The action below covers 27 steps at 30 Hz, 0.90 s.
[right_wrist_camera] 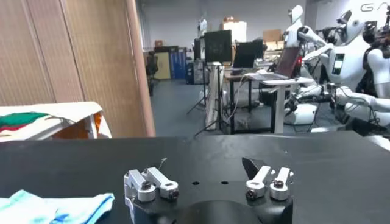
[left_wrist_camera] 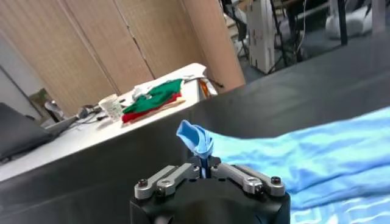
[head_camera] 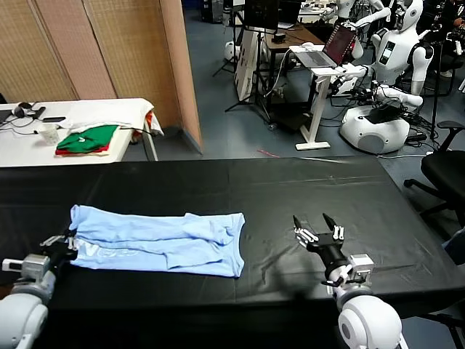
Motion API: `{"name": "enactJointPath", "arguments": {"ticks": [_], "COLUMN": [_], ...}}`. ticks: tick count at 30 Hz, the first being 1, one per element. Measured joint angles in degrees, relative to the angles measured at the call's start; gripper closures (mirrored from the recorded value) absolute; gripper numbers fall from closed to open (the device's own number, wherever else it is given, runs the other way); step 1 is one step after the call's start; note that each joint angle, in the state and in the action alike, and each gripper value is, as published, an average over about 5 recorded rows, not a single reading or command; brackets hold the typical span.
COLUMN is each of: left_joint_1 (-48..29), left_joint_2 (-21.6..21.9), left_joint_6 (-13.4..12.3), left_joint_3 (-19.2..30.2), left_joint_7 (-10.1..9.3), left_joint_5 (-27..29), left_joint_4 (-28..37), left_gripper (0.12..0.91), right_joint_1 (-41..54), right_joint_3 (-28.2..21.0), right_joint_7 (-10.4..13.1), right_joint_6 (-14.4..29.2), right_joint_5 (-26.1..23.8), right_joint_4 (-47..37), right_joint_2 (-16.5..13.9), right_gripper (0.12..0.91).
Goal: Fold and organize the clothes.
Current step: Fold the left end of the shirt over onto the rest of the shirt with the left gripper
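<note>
The T-shirt [head_camera: 156, 243] is pale light blue and lies on the black table [head_camera: 290, 189] in the lower left of the head view, folded lengthwise into a long band that runs from the left edge of the frame toward the middle. Its top layer is rumpled, with soft ridges along the length, and one end near the middle of the frame shows a curved hem. White lettering shows on the near left part of the cloth, but it is too small and creased to read.

The left gripper [head_camera: 59, 246] sits at the shirt's left end, low in the frame, with its fingers pinched together on a small fold of the fabric. In the left wrist view that pinched bit of T-shirt [left_wrist_camera: 195, 140] stands up as a little blue peak above the left gripper [left_wrist_camera: 206, 169], and the rest of the cloth spreads away across the table to the right of that frame.

The right gripper [head_camera: 318, 233] rests over bare table in the lower right of the head view, well apart from the shirt, its fingers spread wide and holding nothing. The right wrist view shows the right gripper [right_wrist_camera: 207, 182] with the same gap, and only a corner of the T-shirt [right_wrist_camera: 55, 207] at the lower left, cut off by the frame edge.

On a white side table [head_camera: 109, 109] in the upper left lies a green and red pile of clothes [head_camera: 89, 139].
</note>
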Motion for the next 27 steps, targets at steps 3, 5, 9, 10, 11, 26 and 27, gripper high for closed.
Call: {"name": "enactJointPath", "arguments": {"ticks": [3, 5, 9, 10, 11, 26, 27], "left_joint_1": [-0.79, -1.52, -3.07, -3.47, -3.83, -7.81, -7.92], "left_joint_2": [-2.9, -5.06, -9.1, -9.98, -10.75, -17.93, -18.24], "left_joint_6": [1.51, 2.5, 3.5, 3.57, 3.58, 3.31, 3.29], "left_joint_3": [2.31, 4.35, 9.01, 10.19, 11.35, 25.04, 25.49], "left_joint_7": [-0.62, -1.01, -1.42, -1.47, -1.49, -1.78, -1.79], "left_joint_5": [-3.0, -4.37, -7.12, -7.72, -8.14, -7.66, -7.47], "left_joint_4": [-3.09, -5.07, -8.31, -8.9, -9.32, -9.32, -9.32], "left_gripper": [0.834, 0.834, 0.834, 0.834, 0.834, 0.834, 0.834], "right_joint_1": [-1.03, -1.95, -4.07, -4.6, -5.12, -8.92, -8.98], "right_joint_3": [0.44, 0.91, 2.2, 2.52, 2.79, 3.7, 3.66], "right_joint_7": [-0.05, -0.13, -0.19, -0.19, -0.2, -0.36, -0.37], "right_joint_6": [0.24, 0.31, 0.55, 0.64, 0.74, 1.27, 1.3], "right_joint_5": [-0.49, -0.72, -1.33, -1.57, -1.86, -4.92, -4.98], "right_joint_4": [0.23, 0.58, 1.14, 1.28, 1.4, 1.99, 1.91], "right_joint_2": [0.31, 0.36, 0.71, 0.89, 1.07, 2.0, 2.01], "right_gripper": [0.118, 0.118, 0.118, 0.118, 0.118, 0.118, 0.118]}}
